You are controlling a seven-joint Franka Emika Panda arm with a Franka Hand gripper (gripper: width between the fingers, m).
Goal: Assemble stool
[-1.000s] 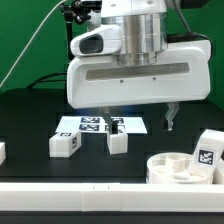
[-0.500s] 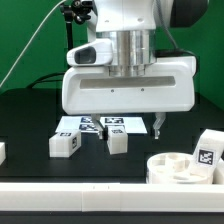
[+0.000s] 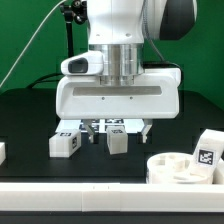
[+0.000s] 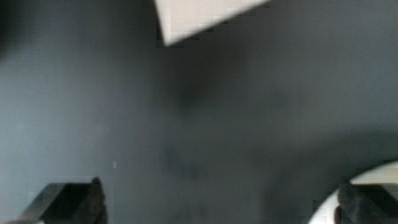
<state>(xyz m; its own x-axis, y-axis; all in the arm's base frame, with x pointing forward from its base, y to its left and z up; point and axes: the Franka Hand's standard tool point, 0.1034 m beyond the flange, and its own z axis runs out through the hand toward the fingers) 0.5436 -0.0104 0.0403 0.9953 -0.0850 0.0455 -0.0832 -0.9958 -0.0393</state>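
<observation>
The gripper [image 3: 117, 129] hung with its fingers spread wide and nothing between them. In the wrist view only bare dark table [image 4: 196, 130] showed in the gap. Over the past second it had sunk and slid toward the exterior view's left, so its fingertips now stood low over the table, where before they hung higher and further to the exterior view's right.

Just below the hand, on the camera's side of it, sat the nearest leg [image 3: 118, 141], untouched. A second leg [image 3: 65, 143] lay near, off the hand's side toward the exterior view's left. Under the hand and behind both legs lay the marker board [image 3: 128, 124]. The pale wedge in the blurred wrist view was probably its corner.

The seat [image 3: 178, 168] rested well apart toward the exterior view's right, with a third leg [image 3: 208, 150] standing tilted in it. The shift read as an approach: the hand seemed to be lining up over the nearest leg for a pick, with one leg already joined to the seat.
</observation>
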